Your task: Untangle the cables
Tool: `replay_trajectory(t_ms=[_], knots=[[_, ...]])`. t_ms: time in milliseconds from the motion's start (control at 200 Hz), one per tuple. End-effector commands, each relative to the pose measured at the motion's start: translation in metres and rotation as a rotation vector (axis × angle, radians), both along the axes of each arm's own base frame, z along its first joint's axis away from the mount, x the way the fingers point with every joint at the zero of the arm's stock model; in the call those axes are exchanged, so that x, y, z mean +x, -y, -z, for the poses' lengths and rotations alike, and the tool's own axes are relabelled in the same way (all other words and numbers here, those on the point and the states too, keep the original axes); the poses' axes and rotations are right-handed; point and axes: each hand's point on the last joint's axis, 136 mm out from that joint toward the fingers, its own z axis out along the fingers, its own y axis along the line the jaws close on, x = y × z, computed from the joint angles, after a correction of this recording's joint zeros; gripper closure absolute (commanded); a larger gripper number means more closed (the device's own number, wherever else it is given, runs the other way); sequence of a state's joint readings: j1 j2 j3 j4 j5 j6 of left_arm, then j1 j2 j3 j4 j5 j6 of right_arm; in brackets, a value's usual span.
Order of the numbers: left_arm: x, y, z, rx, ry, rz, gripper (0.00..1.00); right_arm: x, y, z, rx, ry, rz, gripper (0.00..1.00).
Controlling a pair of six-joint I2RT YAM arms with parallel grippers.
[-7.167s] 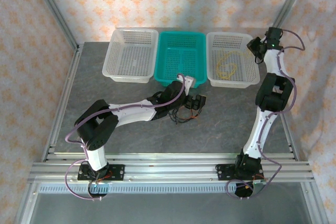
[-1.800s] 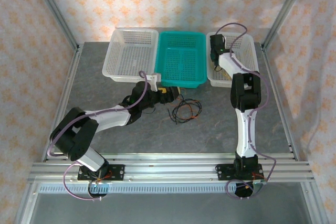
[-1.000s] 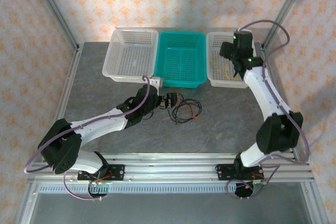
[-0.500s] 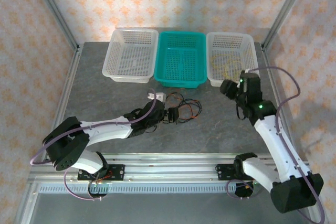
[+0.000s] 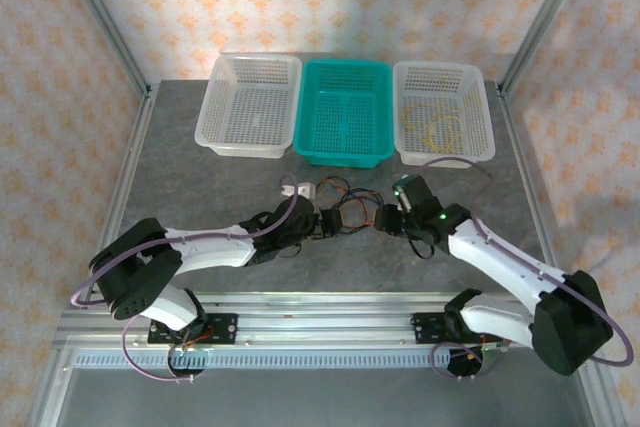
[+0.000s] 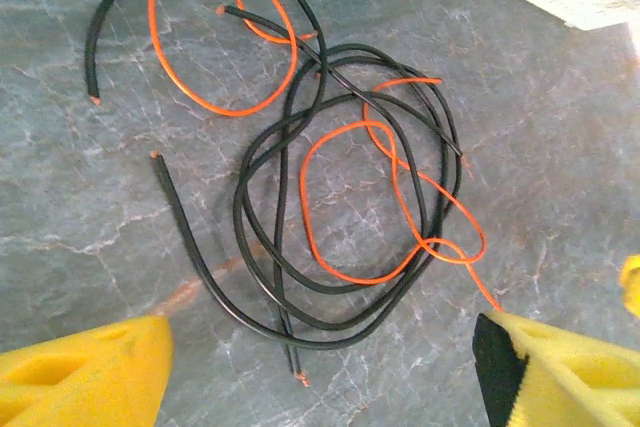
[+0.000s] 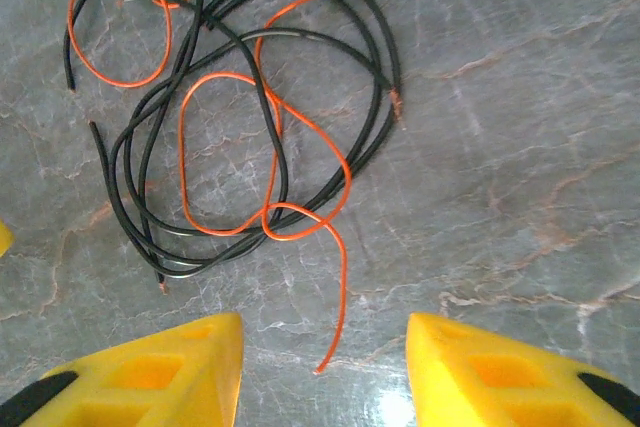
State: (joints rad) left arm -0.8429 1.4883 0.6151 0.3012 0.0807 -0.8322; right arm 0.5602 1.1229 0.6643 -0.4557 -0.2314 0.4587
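Overhead, yellow cable [image 5: 437, 132] in right basket [image 5: 445, 159], up close, black-orange tangle [image 6: 438, 243]

The left arm [image 5: 210, 244] stretches low from its base at 7 o'clock, forearm pointing toward 3 o'clock. The left gripper [image 5: 325, 224] sits near the middle of the top view, jaws spread wide, and its yellow fingertips [image 6: 80, 372] stand far apart in the left wrist view. The right arm [image 5: 500, 262] rises from its base at 5 o'clock with the elbow out toward 4 o'clock and the forearm aimed at 10 o'clock. The right gripper [image 5: 386, 219] faces the left one, near but apart, its yellow pads [image 7: 150, 367] likewise parted.
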Motion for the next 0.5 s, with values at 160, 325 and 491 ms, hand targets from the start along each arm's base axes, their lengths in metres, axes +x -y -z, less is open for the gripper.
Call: replay_trajectory(t_ms=[160,325,491], knots=[[-0.006,0.014,-0.009,-0.197,0.000,0.008,0.19,0.003,-0.022,0.020,-0.006,-0.040,-0.105,0.52],[-0.006,0.015,-0.006,-0.192,-0.001,0.012,0.19,0.003,-0.022,0.033,-0.045,-0.084,-0.125,0.50],[-0.007,0.013,-0.005,-0.182,-0.003,0.011,0.19,-0.008,-0.015,0.044,-0.090,-0.149,-0.127,0.44]])
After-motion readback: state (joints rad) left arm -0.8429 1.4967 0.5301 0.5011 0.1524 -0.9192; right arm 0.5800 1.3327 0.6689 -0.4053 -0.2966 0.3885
